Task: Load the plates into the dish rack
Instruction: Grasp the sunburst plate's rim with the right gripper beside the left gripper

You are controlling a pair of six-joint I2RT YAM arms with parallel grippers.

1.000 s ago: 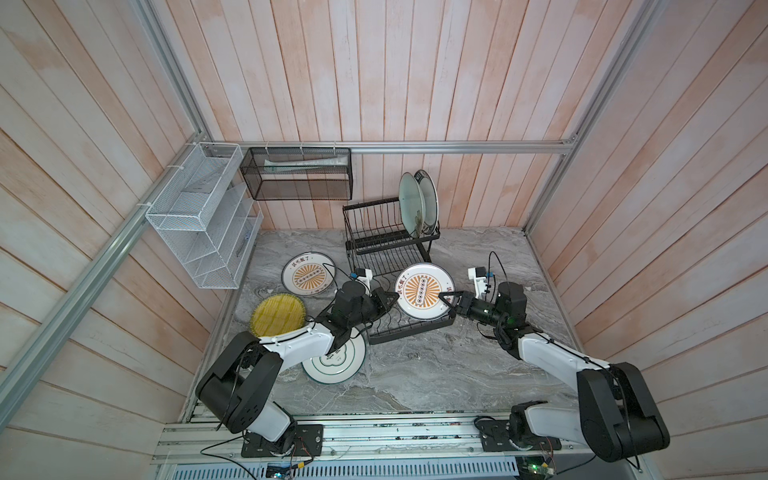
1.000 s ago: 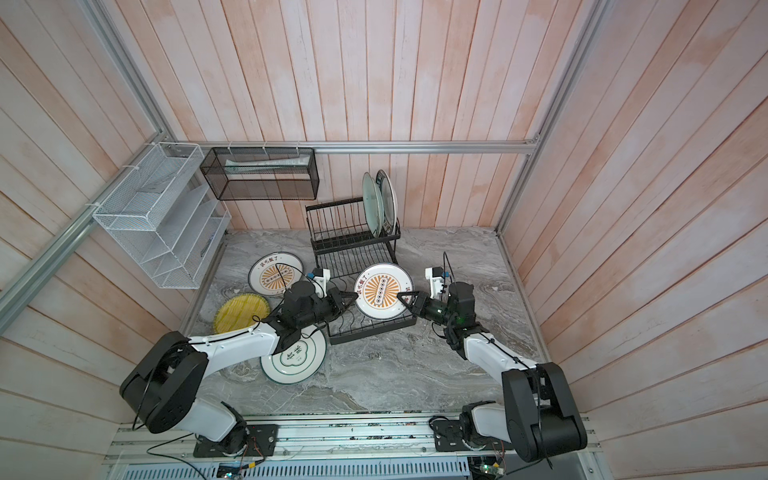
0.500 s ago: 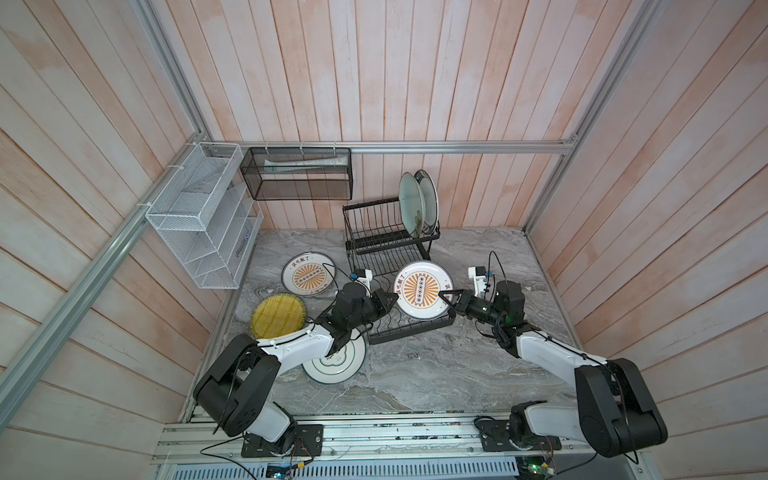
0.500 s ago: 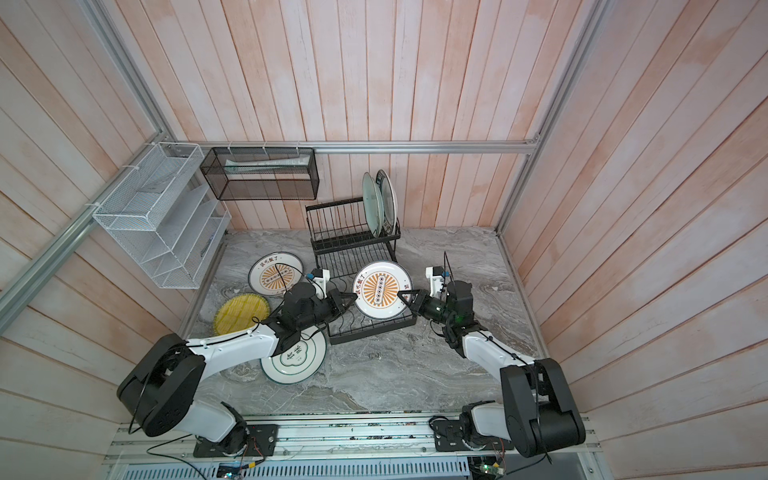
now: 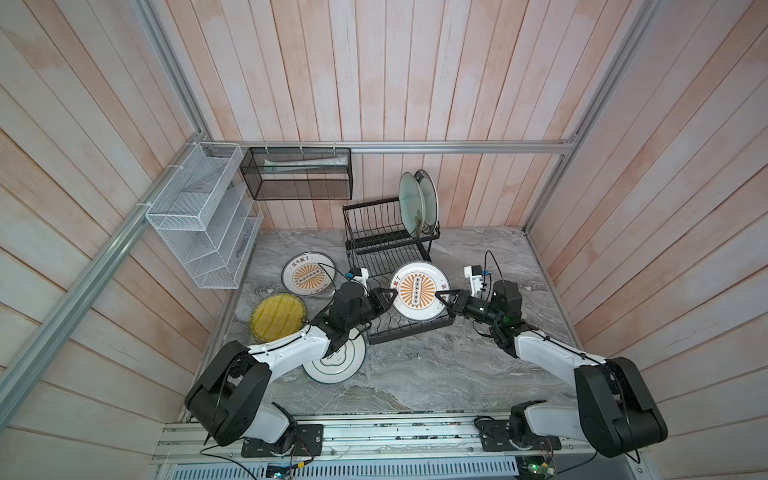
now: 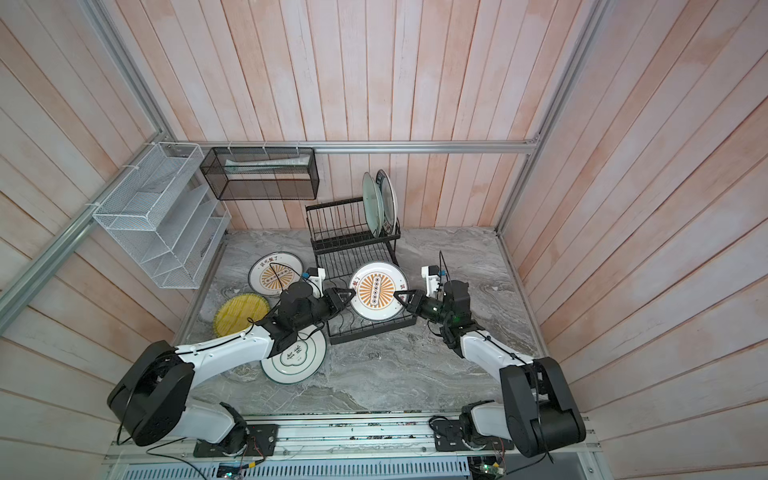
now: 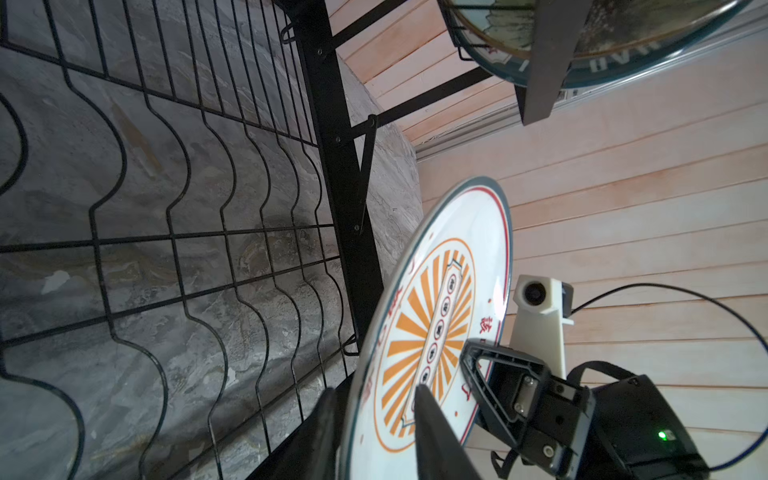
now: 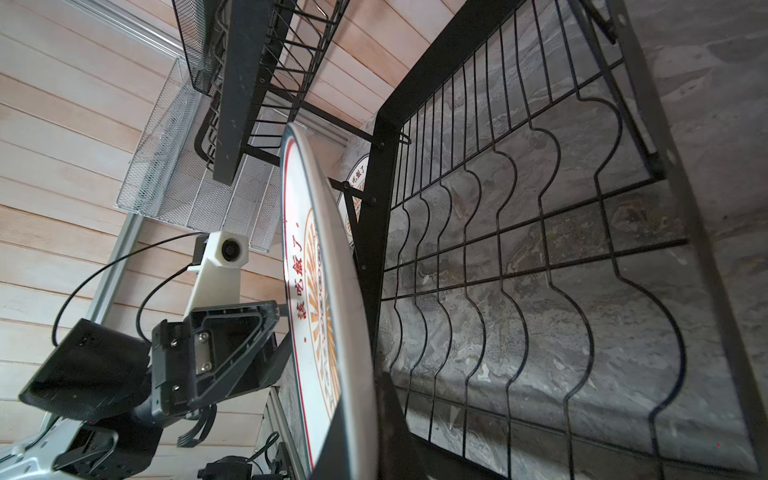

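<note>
Marble tabletop [image 5: 415,374], arms [image 5: 291,349] [image 5: 548,353] outstretched, right gripper [image 5: 441,297] clenching sunburst plate [image 5: 417,291], left gripper [image 5: 388,293] parted.

Pale pink wooden plank walls [image 5: 374,83] are closing in the cell on three sides. Silver aluminium frame rails [image 5: 457,146] are running across the back wall and down both back corners. Grey marbled stone-look bench [image 5: 436,374] is covering the whole floor area. White wire-mesh tiered shelf [image 5: 199,216] is hanging on the left wall, and a black mesh rectangular basket [image 5: 297,174] is hanging off the back rail just beside it. Slotted aluminium base track [image 5: 395,436] is running along the bench's near edge. Light is falling soft and even, throwing only faint shadows.
</note>
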